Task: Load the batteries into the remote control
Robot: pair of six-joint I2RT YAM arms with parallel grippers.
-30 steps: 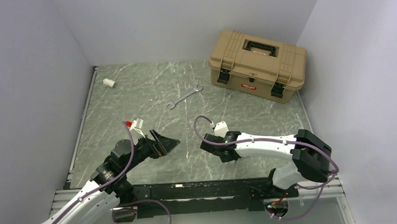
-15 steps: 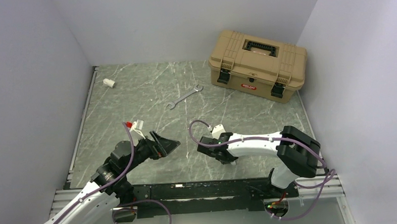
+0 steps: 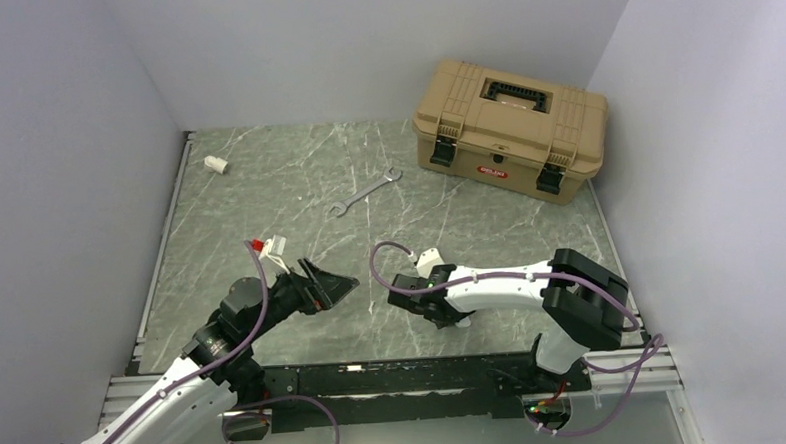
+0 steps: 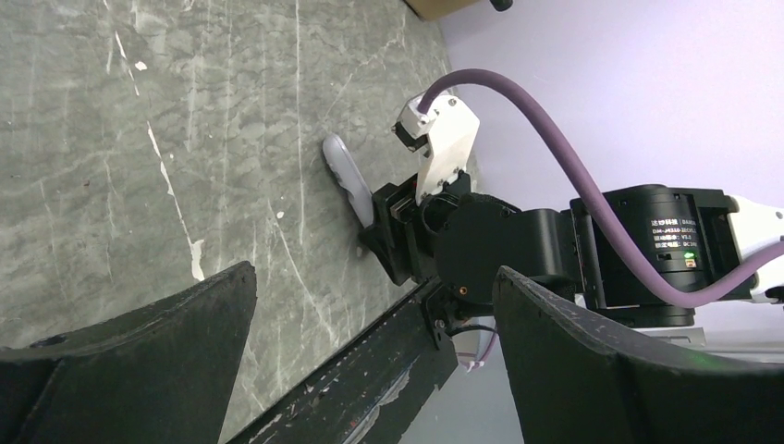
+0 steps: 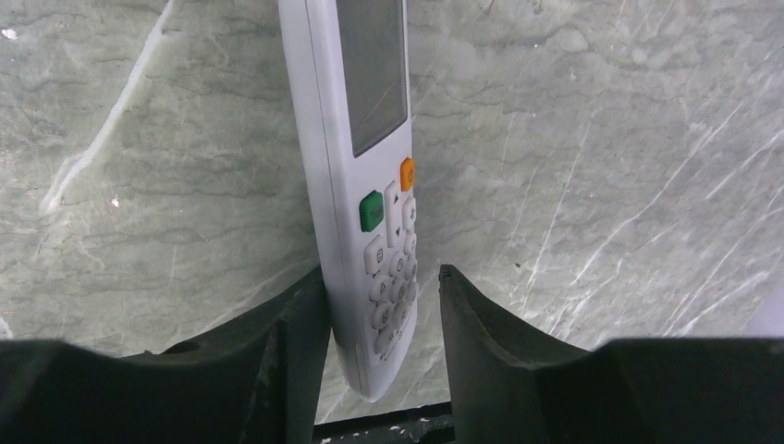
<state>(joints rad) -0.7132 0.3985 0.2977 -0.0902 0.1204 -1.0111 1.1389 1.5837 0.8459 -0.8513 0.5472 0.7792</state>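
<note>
The remote control (image 5: 362, 176) is a slim white bar with a screen, a green button and an orange button. It lies on the marble table with its lower end between the jaws of my right gripper (image 5: 381, 273). The left finger (image 5: 300, 324) touches its side, and a gap shows at the right finger, so the jaws are open. In the left wrist view the remote control (image 4: 347, 176) sticks out ahead of my right gripper (image 4: 393, 242). My left gripper (image 3: 332, 283) hangs wide open and empty above the table. The batteries are out of view.
A tan toolbox (image 3: 510, 127) stands shut at the back right. A metal wrench (image 3: 365, 192) lies mid-table, and a short white tube stub (image 3: 215, 164) sits at the back left. Walls close in on three sides. The black rail (image 3: 396, 377) runs along the near edge.
My right arm has moved only a little, and its jaws have widened off the remote control. The left arm has not moved.
</note>
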